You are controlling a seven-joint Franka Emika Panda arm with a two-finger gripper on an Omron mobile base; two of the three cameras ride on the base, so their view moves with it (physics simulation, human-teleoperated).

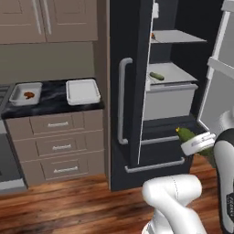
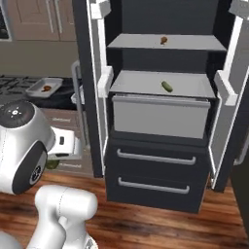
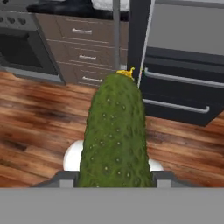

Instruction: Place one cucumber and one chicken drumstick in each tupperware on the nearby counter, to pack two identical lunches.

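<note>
While the fridge (image 2: 160, 97) stands with both doors swung open, the gripper (image 1: 197, 142) hangs in front of its lower drawers, above the wooden floor (image 3: 39, 118), with its jaws closed on a cucumber (image 3: 114, 135). From the hand camera this cucumber runs lengthwise away from the hand, a small yellow tip at its far end; from the left base camera its green end juts out past the white wrist toward the fridge.

Inside the fridge, a second cucumber (image 2: 167, 86) lies on the grey shelf directly above the pale bin (image 2: 159, 115), and a chicken drumstick (image 2: 164, 40) rests on the shelf one level higher.

To the left of the fridge, seen from the room, the counter (image 1: 55, 106) of black marbled stone tops a bank of brown drawers with silver bar handles. Two tupperwares sit on it side by side, apart from each other. The near tupperware (image 1: 82, 91), closer to the fridge, shows a bare white floor. The far tupperware (image 1: 25, 93), further from the fridge and next to the stove (image 3: 26, 52), holds one brown drumstick (image 1: 29, 95).
</note>
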